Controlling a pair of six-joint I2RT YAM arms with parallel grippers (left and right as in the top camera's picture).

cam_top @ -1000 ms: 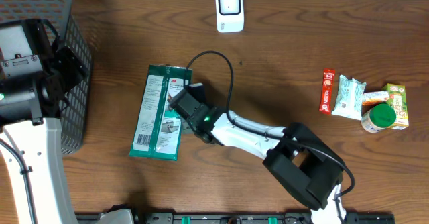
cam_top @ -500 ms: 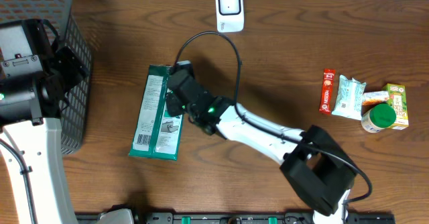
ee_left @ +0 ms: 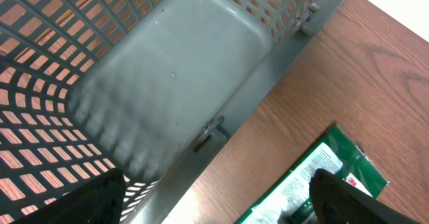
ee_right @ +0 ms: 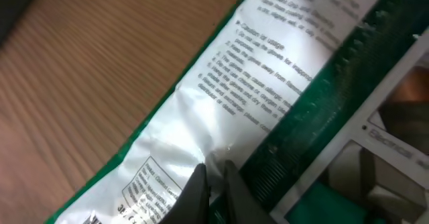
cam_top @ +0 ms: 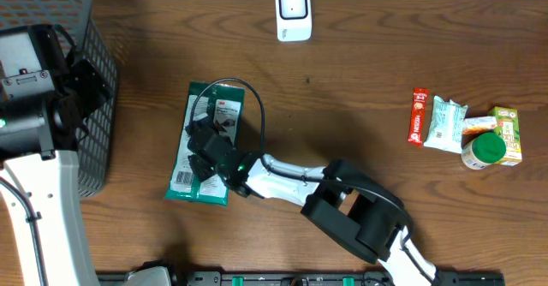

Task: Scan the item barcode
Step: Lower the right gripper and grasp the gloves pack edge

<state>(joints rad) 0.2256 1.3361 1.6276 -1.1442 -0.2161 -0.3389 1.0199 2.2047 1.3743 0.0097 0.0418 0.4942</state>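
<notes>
The green-and-white printed packet lies flat, text side facing up.

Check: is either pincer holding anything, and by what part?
Right pincer is shut on the pack's white film, beside the green seam. Left pincer is open, empty.

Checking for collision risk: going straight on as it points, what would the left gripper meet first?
Probably the basket: it fills the view ahead of the left gripper; depth is unclear.
</notes>
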